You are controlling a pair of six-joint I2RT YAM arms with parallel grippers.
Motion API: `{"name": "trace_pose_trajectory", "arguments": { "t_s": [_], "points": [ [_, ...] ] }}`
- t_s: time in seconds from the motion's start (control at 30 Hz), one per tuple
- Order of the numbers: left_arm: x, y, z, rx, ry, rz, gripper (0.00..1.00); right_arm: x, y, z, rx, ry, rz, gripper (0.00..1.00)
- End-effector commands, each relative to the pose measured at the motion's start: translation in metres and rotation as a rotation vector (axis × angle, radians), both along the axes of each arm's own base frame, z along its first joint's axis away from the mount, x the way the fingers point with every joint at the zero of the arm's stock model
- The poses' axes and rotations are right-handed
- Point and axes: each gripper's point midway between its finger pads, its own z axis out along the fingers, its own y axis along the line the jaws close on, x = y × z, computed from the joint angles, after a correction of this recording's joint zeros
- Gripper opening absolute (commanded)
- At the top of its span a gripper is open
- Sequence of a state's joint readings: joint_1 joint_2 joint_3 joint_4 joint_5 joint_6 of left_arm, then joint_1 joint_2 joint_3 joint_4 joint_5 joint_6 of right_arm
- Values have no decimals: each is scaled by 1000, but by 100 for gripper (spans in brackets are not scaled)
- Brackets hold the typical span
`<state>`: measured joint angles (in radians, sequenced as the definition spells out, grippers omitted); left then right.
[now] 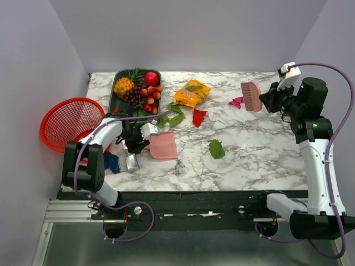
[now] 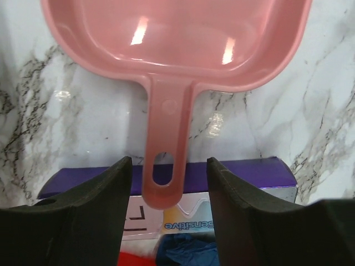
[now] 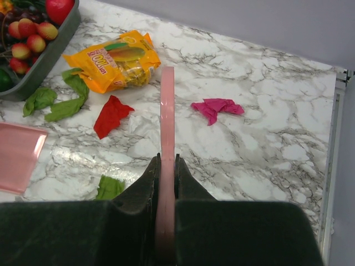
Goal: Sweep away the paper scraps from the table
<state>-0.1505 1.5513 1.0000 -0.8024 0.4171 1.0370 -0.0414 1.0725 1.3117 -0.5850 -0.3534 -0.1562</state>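
Paper scraps lie on the marble table (image 1: 260, 149): a green one (image 1: 216, 148), a red one (image 1: 198, 117), a magenta one (image 1: 237, 101), green pieces (image 1: 171, 117) by the tray and a blue one (image 1: 111, 162) at the left edge. My left gripper (image 1: 143, 136) is open, its fingers either side of the pink dustpan's handle (image 2: 166, 144) without touching it; the dustpan (image 1: 163, 145) lies flat. My right gripper (image 1: 267, 98) is shut on a pink brush (image 1: 251, 96), held above the table beside the magenta scrap (image 3: 216, 108).
A dark fruit tray (image 1: 117, 95) and an orange snack bag (image 1: 191, 92) sit at the back. A red mesh basket (image 1: 72, 123) hangs off the left edge. A purple and white box (image 2: 244, 172) lies under my left gripper, by the blue scrap (image 2: 186, 249).
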Motion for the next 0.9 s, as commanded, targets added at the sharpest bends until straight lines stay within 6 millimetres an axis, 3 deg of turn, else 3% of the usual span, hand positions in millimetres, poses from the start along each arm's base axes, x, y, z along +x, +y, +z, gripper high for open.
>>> {"name": "trace_pose_trajectory", "arguments": {
  "t_s": [0.0, 0.53, 0.87],
  "points": [
    [-13, -3, -5, -19, 57, -65, 61, 3, -1, 8, 6, -33, -1, 1],
    [-4, -7, -15, -38, 49, -7, 51, 6, 2, 3, 20, -14, 8, 1],
    [-7, -10, -21, -54, 70, -9, 46, 6, 2, 2, 22, -11, 9, 1]
  ]
}}
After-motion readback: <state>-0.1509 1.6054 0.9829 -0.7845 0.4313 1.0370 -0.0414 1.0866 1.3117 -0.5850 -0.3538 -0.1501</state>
